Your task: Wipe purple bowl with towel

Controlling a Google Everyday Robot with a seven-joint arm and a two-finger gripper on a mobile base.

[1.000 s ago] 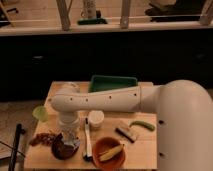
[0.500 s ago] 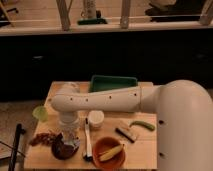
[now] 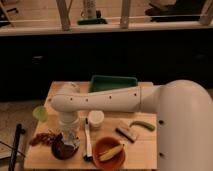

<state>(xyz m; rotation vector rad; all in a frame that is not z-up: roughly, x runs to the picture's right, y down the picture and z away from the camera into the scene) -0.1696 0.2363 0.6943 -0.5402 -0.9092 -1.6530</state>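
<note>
Arm [image 3: 105, 100] all white: smooth tubular shell with a row of small dark holes along it. Bulbous white housing [image 3: 185, 125] at right. Stubby white wrist cylinder [image 3: 68, 122] – gripper [image 3: 67, 142] directly below, over the dark bowl [image 3: 59, 151].

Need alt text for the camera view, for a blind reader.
A white robot arm reaches across a wooden table, its gripper down at a dark bowl near the front edge. Nearby sit an orange bowl holding a banana, a white cup, and a green tray at the back.

Jaws at purple bowl [image 3: 63, 150], brush [image 3: 87, 139] beside
</note>
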